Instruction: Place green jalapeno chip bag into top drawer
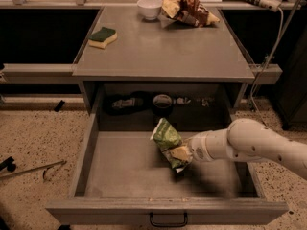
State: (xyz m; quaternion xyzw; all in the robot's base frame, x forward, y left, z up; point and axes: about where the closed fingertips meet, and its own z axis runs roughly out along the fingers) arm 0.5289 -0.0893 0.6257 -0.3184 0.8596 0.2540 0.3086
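ok, the small wrinkly foil green jalapeno chip bag (166, 135) is inside the open drawer, right of centre, standing tilted with its top leaning left and its lower end at the gripper (184, 153). the claw is opening at that lower end. can't tell if the bag's bottom corner touches the drawer floor or hangs just above it.

the gripper comes in from the right on a thick white arm (259, 145) that crosses the drawer's right wall. the wide shallow grey metal top drawer (120, 171) is pulled fully out, with bare floor to the left and in front of the bag, and its small black handle (168, 220) on the front.

step in hand looks like the release. to do it well: go low until the bag sits on the floor, spread the fingers wide, then lift straight up so the foil doesn't snag and ride back out. keep the arm off the right wall.

behind the drawer, a dark shelf holds some dark items (125, 102), too dim to name. on the grey table top (163, 47) above are a green-and-yellow sponge (102, 37), a white bowl (149, 7) and a brown-and-yellow chip bag (188, 9), all well apart from the gripper.
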